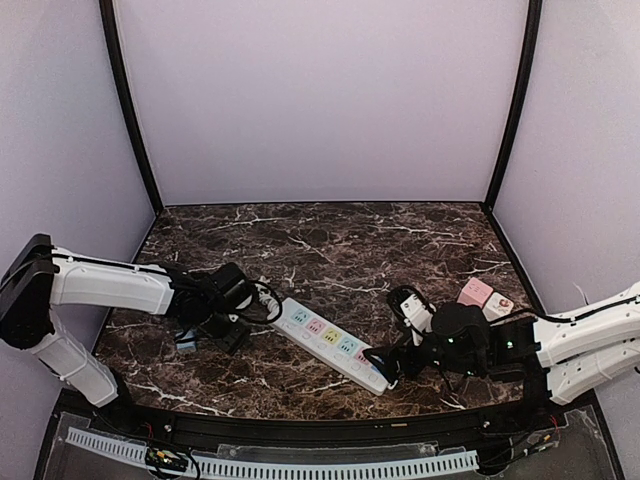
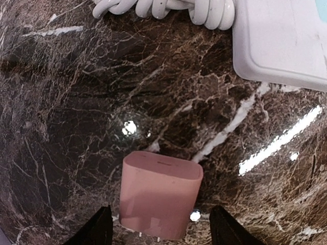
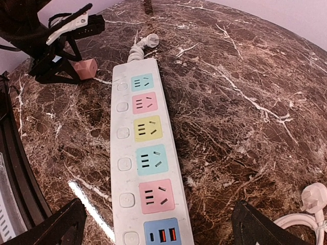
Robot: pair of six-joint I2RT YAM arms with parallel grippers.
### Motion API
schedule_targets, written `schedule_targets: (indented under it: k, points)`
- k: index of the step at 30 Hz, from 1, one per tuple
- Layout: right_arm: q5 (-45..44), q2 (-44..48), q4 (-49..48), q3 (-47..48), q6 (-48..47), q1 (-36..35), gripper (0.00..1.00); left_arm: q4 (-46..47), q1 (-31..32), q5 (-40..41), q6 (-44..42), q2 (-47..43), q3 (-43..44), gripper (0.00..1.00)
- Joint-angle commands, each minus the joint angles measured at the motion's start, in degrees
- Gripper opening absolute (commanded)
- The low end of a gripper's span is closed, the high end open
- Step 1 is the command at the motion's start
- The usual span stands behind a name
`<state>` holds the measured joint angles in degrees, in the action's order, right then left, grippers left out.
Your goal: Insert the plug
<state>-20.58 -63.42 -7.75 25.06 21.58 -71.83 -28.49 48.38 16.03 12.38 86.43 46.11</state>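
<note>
On lilac-walled dark marble [image 1: 340, 235], left claw [image 2: 161, 225] gapes astride plug [image 2: 161, 194], right claw [image 3: 161, 224] released.

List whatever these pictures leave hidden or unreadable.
Pink plug: prongs mostly cut off by the bottom edge in the left wrist view; hidden under the left gripper from above.
Power strip: near end cut off in the right wrist view, covered by the right gripper from above.
Pink and white items, far right, top view: too small to identify.

Marble table [image 1: 330, 240] carries power strip [image 1: 330, 343], pink charger [image 2: 160, 201], white plug [image 3: 314, 196]
</note>
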Motion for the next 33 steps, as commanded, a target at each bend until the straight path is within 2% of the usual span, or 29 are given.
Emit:
schedule_targets:
  k: [1,13,20,31,33]
  points:
    - [0.7,0.5,-2.2,-0.9,0.2,0.1,0.99,-1.6,-1.7,-2.6,-0.9,0.5,1.3,0.64]
    - [0.7,0.4,-2.4,-1.2,0.0,0.1,0.99,-1.6,-2.4,-8.1,-0.4,2.0,2.0,0.50]
    - [0.8,-0.1,-2.4,-1.0,-0.2,0.1,0.99,-1.8,-2.3,-9.9,0.5,2.5,2.4,0.48]
    - [-1.0,-0.4,-2.4,-0.3,1.8,0.1,0.99,-0.6,-2.2,-9.1,0.3,-0.4,2.4,0.22]
    - [-1.2,0.0,-2.4,-0.1,2.7,0.1,0.99,0.2,-1.5,-9.1,0.0,-1.6,2.4,0.08]
